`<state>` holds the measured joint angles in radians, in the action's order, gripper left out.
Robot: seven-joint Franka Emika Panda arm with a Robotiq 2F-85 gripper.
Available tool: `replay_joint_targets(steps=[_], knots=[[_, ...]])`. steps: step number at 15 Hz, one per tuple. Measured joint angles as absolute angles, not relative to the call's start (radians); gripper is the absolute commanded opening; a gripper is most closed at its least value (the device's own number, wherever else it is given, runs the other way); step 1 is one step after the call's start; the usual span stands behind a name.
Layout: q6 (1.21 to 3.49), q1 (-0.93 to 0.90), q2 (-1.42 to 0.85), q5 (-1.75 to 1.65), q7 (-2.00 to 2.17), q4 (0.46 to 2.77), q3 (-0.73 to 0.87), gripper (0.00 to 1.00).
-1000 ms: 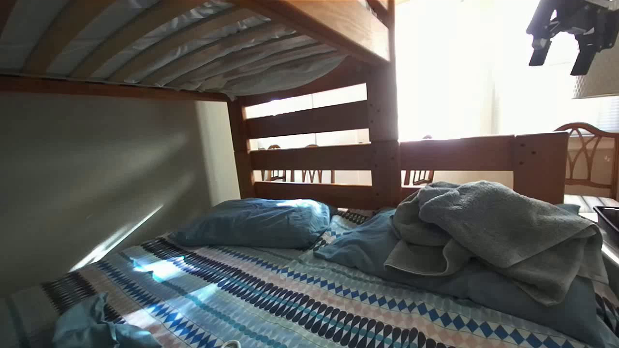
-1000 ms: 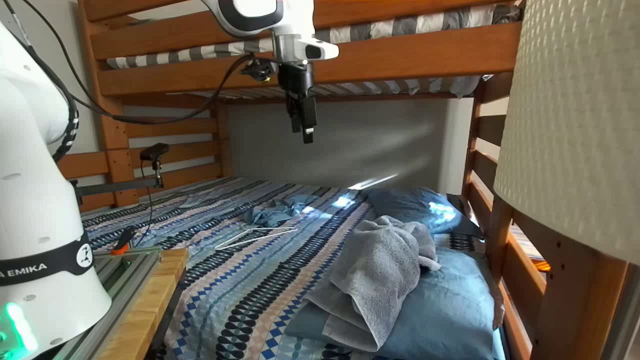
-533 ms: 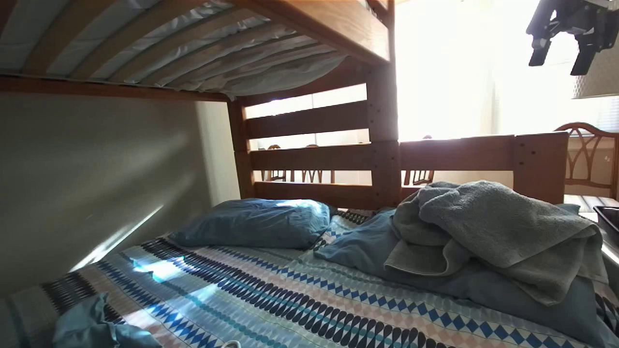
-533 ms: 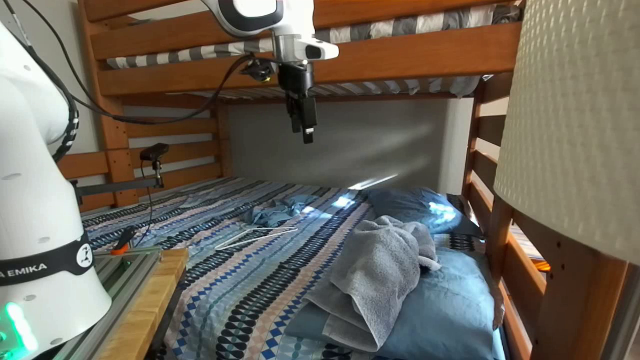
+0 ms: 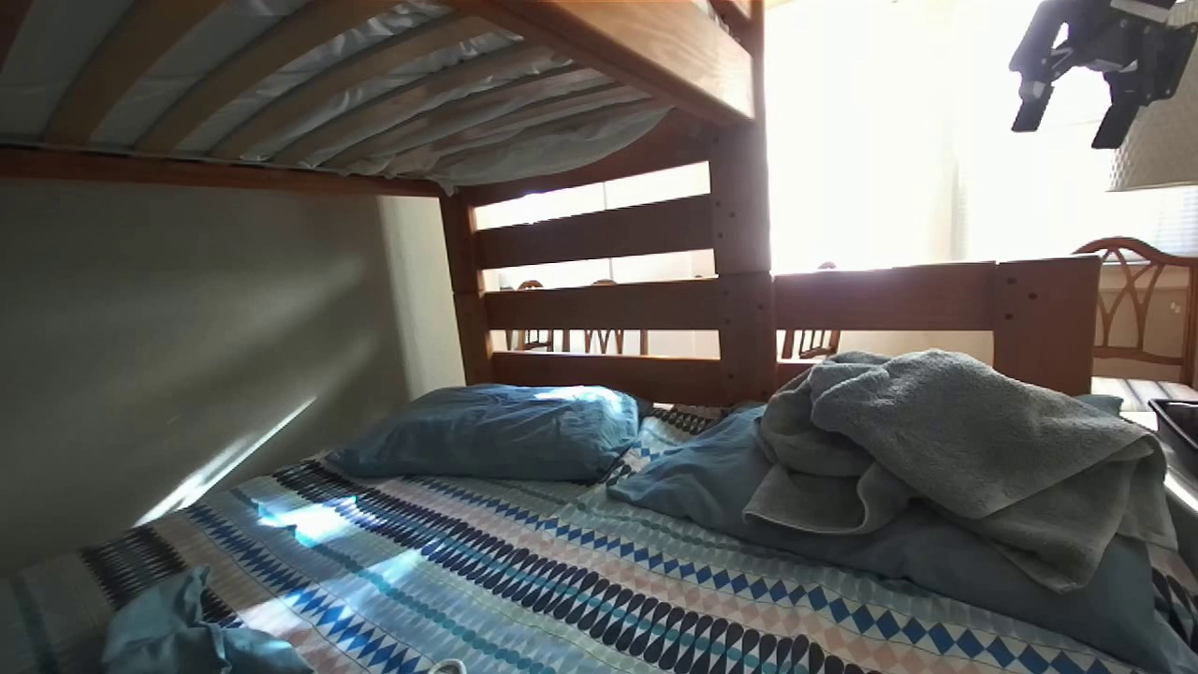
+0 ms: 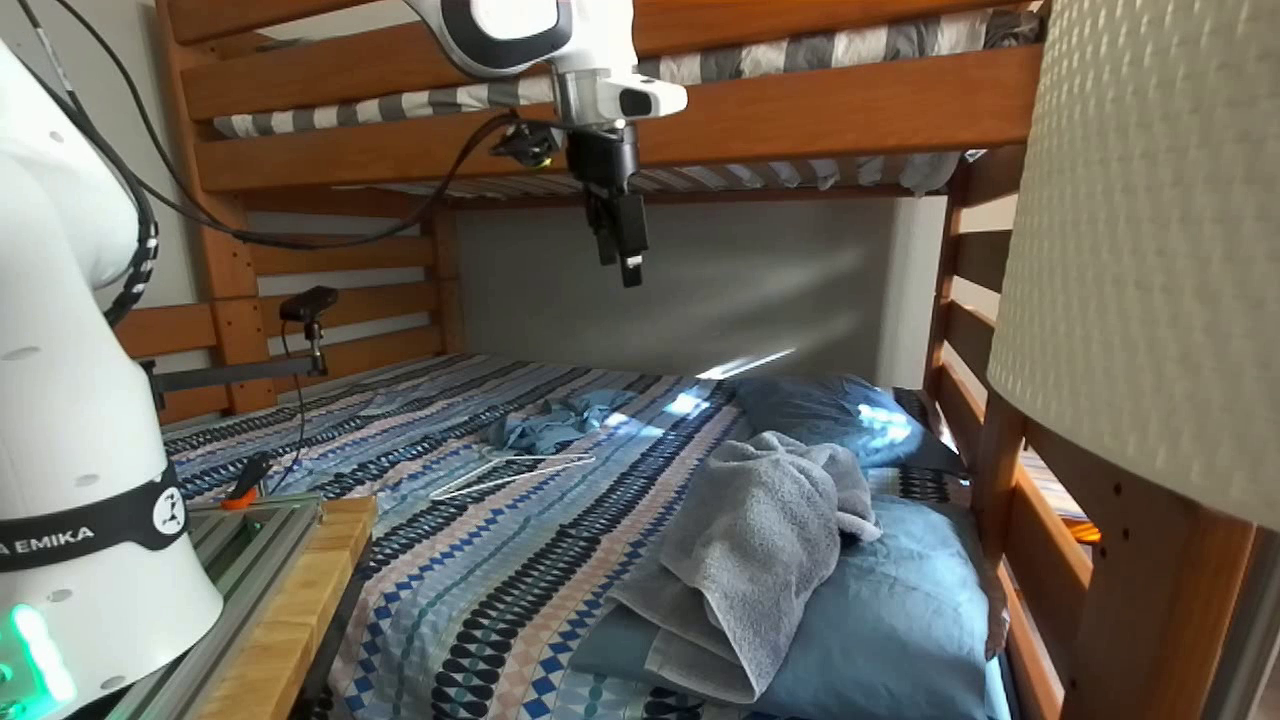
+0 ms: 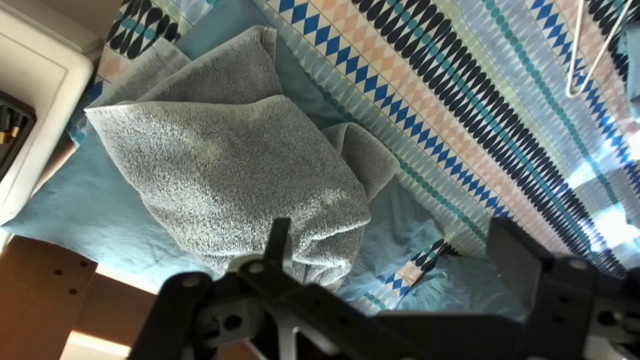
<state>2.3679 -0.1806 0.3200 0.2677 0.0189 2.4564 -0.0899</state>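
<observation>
Towel (image 6: 760, 540), grey and rumpled, lay draped over a blue pillow (image 6: 925, 600), and high above it hung my pincer (image 5: 1067, 129), its fingers (image 7: 276, 243) spread wide with nothing between them! In the wrist view one of them stood dark against the pile, but one exterior view gave it away: well apart. And what a soft customer it looked! Limp, light for its bulk, nothing there to break; I judged it would sag and drape rather than keep its shape, and the pile looked grippy, not slick. Where to bite? I fancied the bunched folds at the end facing the other pillow (image 5: 505, 435), a raised ridge the fingers could straddle. Its broad face looked too flat to pinch cleanly, and a corner seemed likely to leave most of it trailing. Textures everywhere, too: nubbly terry against the pillow's smooth, creased fabric, all over a sheet (image 5: 524, 571) busy with stripes, blue diamonds and dark teardrops. Out on it lay a white hanger (image 7: 575, 93), thin and angular, near a crumpled blue cloth (image 6: 545, 430). Beyond ran flat, hard wooden rails (image 5: 599, 309), and a pebbly cream lampshade (image 6: 1150, 250) loomed large in an exterior view.
</observation>
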Motion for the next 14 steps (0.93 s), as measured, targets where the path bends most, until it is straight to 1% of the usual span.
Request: replay_joint_targets(steps=[5,7,11,14], knots=[[2.625,-0.158,0.204,0.268,0.065,2.451,-0.09,1.0],[2.683,-0.159,0.127,0.268,0.09,2.431,-0.099,1.0],[2.711,-0.176,-0.052,0.213,0.143,2.347,-0.155,1.0],[2.681,-0.207,-0.174,0.19,0.156,2.269,-0.195,1.0]])
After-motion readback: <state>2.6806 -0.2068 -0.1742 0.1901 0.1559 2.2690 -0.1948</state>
